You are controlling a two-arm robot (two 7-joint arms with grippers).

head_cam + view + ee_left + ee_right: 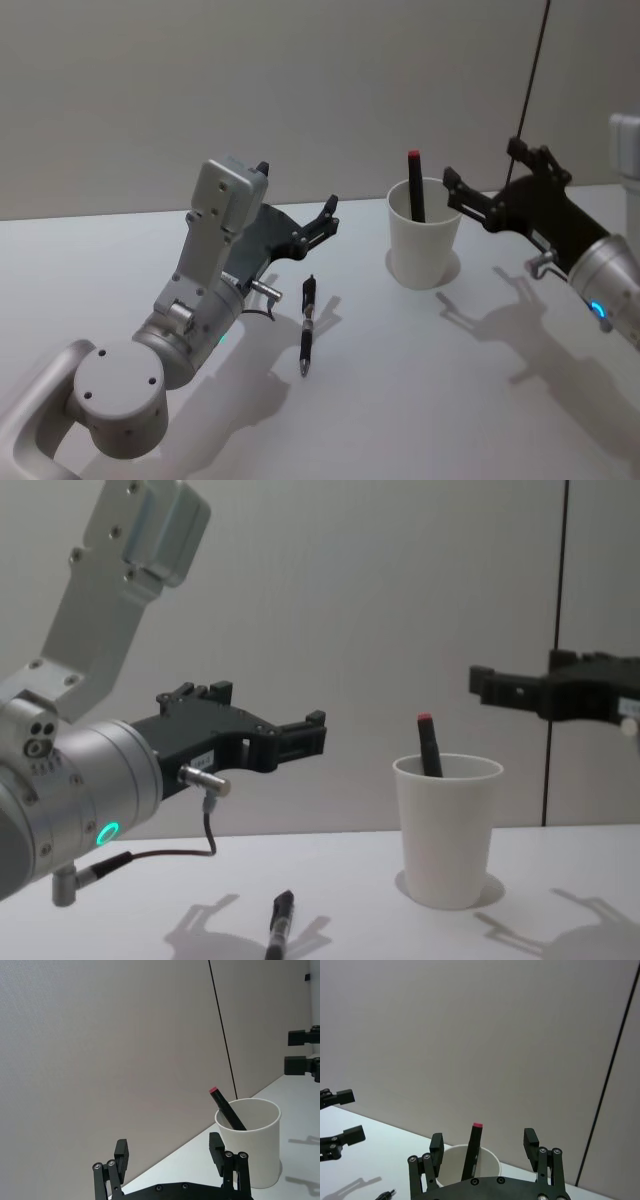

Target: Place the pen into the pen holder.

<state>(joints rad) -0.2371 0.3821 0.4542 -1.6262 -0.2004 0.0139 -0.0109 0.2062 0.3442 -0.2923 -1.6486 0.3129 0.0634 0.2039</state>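
While two pens were on show, just one stood inside the single pen holder [424, 245], a plain white paper cup on the white table [400, 410]. That red-tipped pen [415, 185] leaned against the cup's inner wall, its red end rising above the rolled rim. The second pen [308, 325], black, lay flat on the table to the left of the cup and well apart from it, with nothing touching it.

There were two grippers, both empty. The left gripper [322, 222] hung above the table, over the far end of the black pen, with its jaws spread wide and pointed towards the cup. In the left wrist view its fingers [121, 1152] stood far apart with only the wall and part of the table between them. The right gripper [482, 162] hovered just beside the cup on its right, above rim height. Its jaws were also wide, and in the right wrist view they framed the cup and the red-tipped pen.
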